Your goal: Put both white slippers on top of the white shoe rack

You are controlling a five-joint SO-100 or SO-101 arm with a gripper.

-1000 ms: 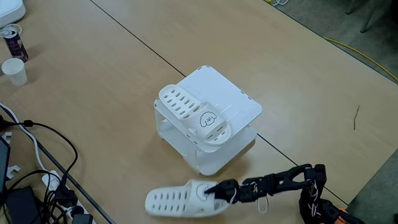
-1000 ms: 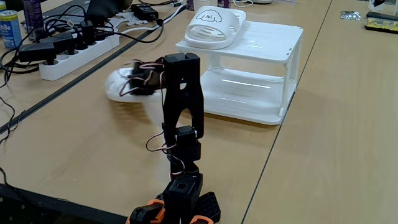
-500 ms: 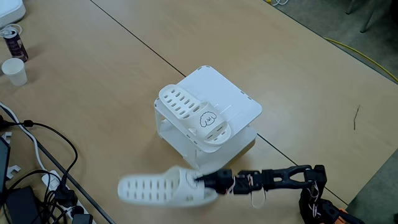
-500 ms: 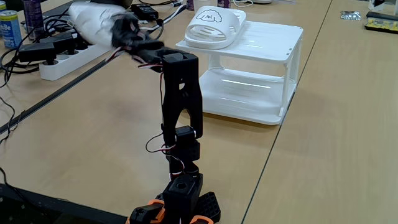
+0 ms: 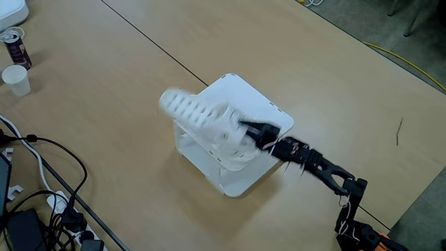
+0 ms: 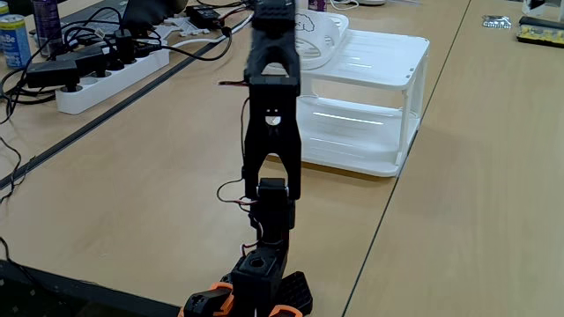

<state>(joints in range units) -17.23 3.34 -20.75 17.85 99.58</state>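
A smooth, slightly glossy white plastic is seen on the shoe rack [image 6: 379, 66], matt rubber on the slipper [image 5: 198, 118], and matt wood-look laminate on the desk [image 5: 104, 104].

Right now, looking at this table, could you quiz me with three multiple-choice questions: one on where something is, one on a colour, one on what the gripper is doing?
1. Where is the blurred slipper carried by the arm?
A. above the shoe rack
B. on the floor
C. beside the paper cup

2. What colour is the shoe rack?
A. black
B. white
C. red

3. What is the gripper doing?
A. hanging open with nothing in it
B. shut on a slipper
C. holding a can

Answers: 1 A, it hangs over the rack top, above the other slipper. 2 B, the whole stand is white. 3 B, its black fingers clamp the slipper's end.
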